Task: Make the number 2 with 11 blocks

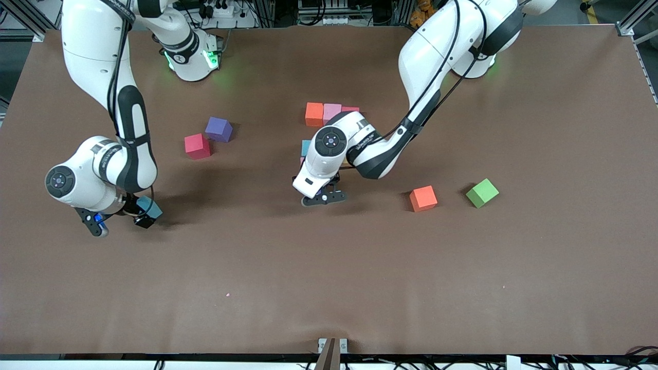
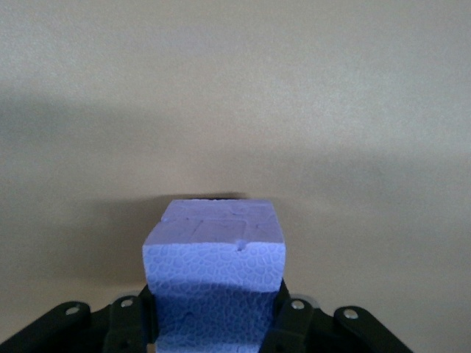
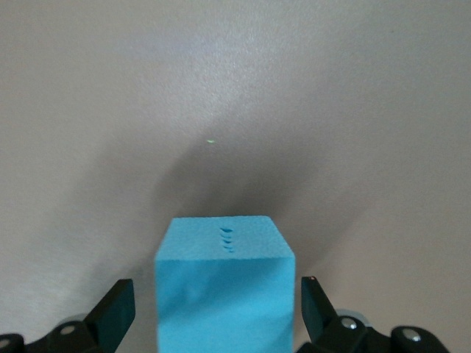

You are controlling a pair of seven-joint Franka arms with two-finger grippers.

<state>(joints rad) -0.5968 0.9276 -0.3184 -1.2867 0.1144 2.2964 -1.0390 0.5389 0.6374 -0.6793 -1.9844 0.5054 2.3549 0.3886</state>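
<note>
Blue-violet block (image 2: 213, 250) clamped tight in left gripper (image 1: 324, 198), over mid-table near the row with orange block (image 1: 314, 114) and pink block (image 1: 332, 111). Right gripper (image 3: 217, 309), at its arm's table end, gapes wide around light blue block (image 3: 224, 287), fingers clear of it.

Between my left fingers (image 2: 294, 312) a matte pale periwinkle-blue foam cube (image 2: 215, 276) sits clamped and upright. Between my spread right fingers (image 3: 118, 312) stands a matte light blue foam cube (image 3: 224, 290), upright, gaps at both sides.
</note>
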